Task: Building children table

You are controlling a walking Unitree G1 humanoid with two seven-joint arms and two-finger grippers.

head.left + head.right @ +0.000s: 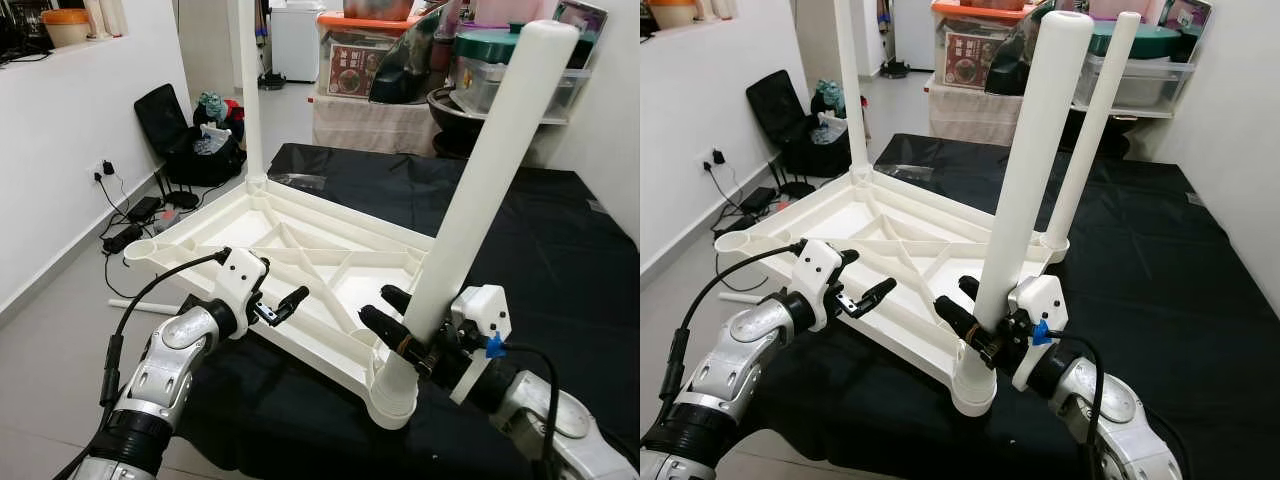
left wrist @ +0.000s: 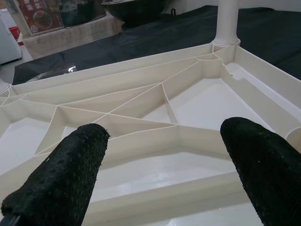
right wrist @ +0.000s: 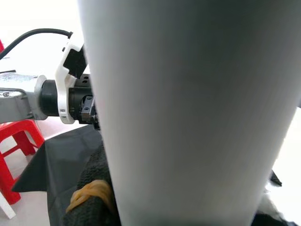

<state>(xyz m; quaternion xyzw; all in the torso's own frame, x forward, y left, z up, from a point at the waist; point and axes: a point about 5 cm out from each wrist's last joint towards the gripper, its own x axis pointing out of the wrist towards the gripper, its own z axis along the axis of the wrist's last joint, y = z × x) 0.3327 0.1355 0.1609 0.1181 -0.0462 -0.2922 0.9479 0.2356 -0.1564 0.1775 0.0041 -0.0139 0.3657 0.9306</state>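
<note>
Tabletop: a white plastic tabletop (image 1: 890,250) lies upside down, ribbed underside up, on a black cloth (image 1: 1160,260); its left part overhangs the cloth's edge above the floor (image 1: 60,340).
Near leg: a white leg (image 1: 1015,190) stands upright in the corner socket (image 1: 973,385) nearest the robot, right at the tabletop's near edge.
Other legs: a second leg (image 1: 1090,125) stands in the far right corner, a third (image 1: 850,90) in the far left corner.
Empty socket: the left corner socket (image 1: 737,240) is open, with no leg in it, hanging out over the floor.
Right gripper: the right gripper (image 1: 975,305) is clamped around the near leg low down, just above its socket, one black finger on each side of the tube.
Left gripper: the left gripper (image 1: 875,295) hovers at the tabletop's near edge, left of the near leg and apart from it; its fingers (image 2: 70,174) are spread wide and hold nothing, with the ribbed underside between them in the wrist view.
Loose part: a thin white rod (image 1: 140,305) lies on the floor under the overhanging corner.
Open room: bare black cloth stretches to the right of the tabletop and beyond it.
Left side: a white wall (image 1: 60,150) with cables and plugs (image 1: 130,220) along its foot, and a black bag (image 1: 185,135) farther back.
Far end: stacked storage boxes (image 1: 980,60) stand past the cloth's far edge.
</note>
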